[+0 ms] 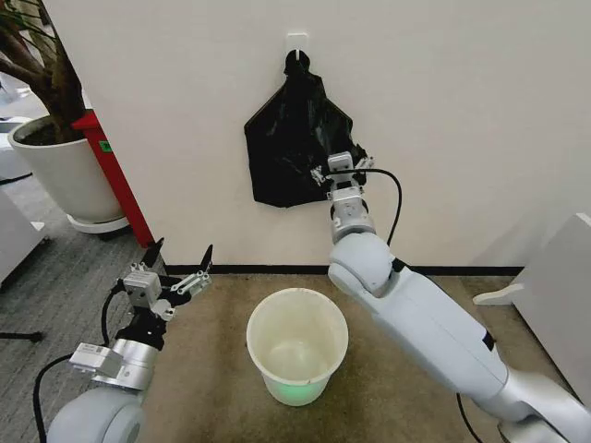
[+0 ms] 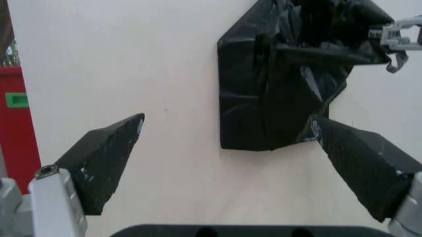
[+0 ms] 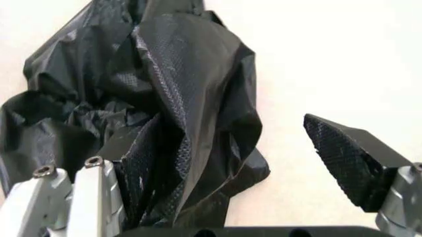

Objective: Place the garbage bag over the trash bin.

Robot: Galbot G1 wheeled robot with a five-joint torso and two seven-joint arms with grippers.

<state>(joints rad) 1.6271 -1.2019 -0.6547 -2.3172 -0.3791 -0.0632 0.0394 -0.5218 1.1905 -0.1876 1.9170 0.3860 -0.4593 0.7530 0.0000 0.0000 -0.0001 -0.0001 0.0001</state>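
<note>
Right tool: raised on an extended arm to the lower right edge of the garbage bag, jaws spread apart. In the right wrist view, one finger stands clear of the plastic beside the bag, while the opposite finger is lost among the crinkled black folds; nothing is clamped.

Garbage bag: glossy black, hanging against the pale wall from a small white hook, its top gathered at the hook and its body bulging below.

Left tool: low and to the left, jaws wide open and holding nothing, its black fingertips pointing toward the wall, well apart from the bag.

Trash bin: round, white, upright on the brown carpet between the two arms, directly beneath the hanging bag, with a pale greenish base.

Background: a large white plant pot and a red post at the far left.
</note>
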